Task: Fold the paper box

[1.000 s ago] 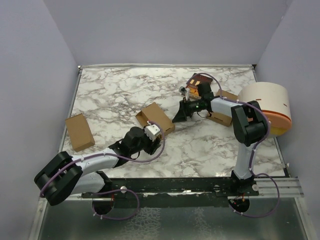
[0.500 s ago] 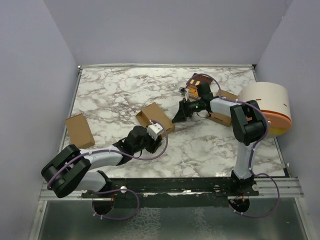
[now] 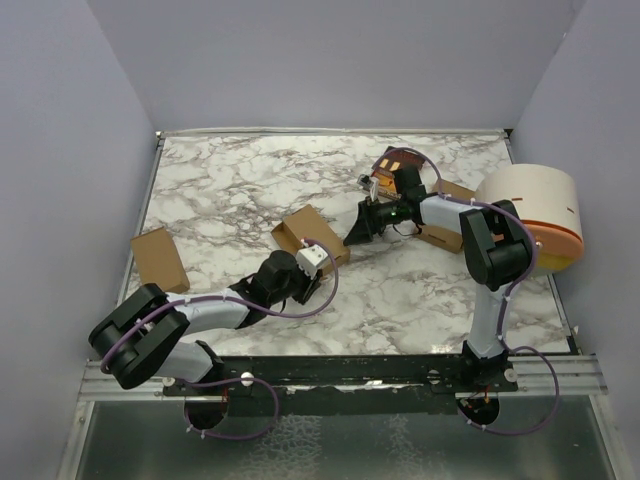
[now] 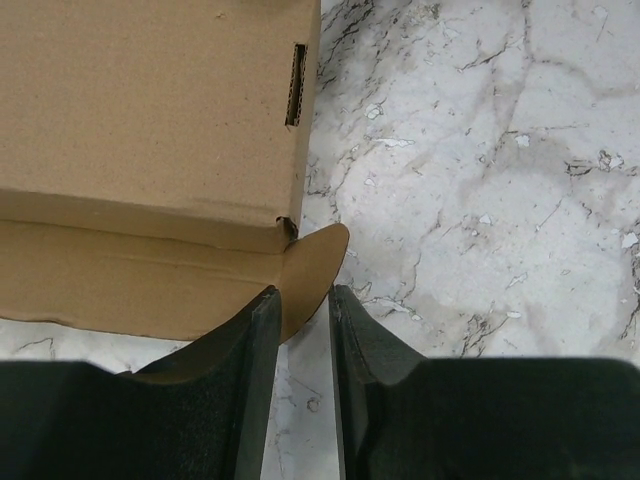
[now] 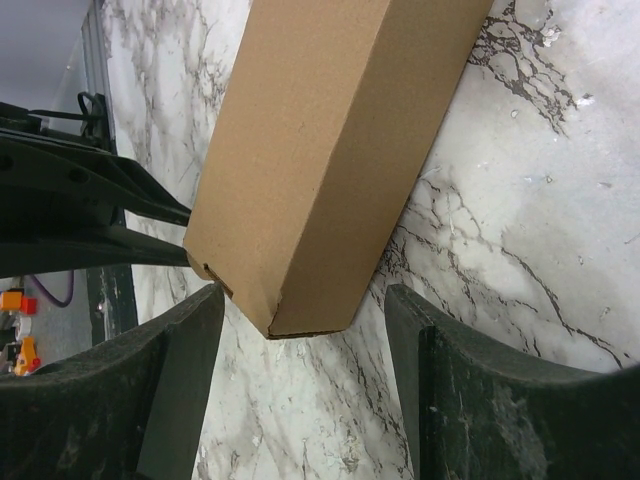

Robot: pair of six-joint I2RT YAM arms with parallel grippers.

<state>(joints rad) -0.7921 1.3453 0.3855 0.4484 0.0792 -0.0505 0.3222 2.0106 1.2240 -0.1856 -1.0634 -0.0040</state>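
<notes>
Left gripper (image 4: 300,300): fingers (image 4: 262,335) nearly together, the box's (image 4: 150,120) rounded tab (image 4: 312,262) between them; whether it is pinched cannot be told.
Right gripper (image 5: 305,295): fingers spread wide, a box corner between them, nothing held.
Box: on the table (image 4: 480,150), between both grippers, flap open toward the left fingers.

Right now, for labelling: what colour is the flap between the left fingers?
The flap is plain tan-brown; best in the left wrist view.
</notes>
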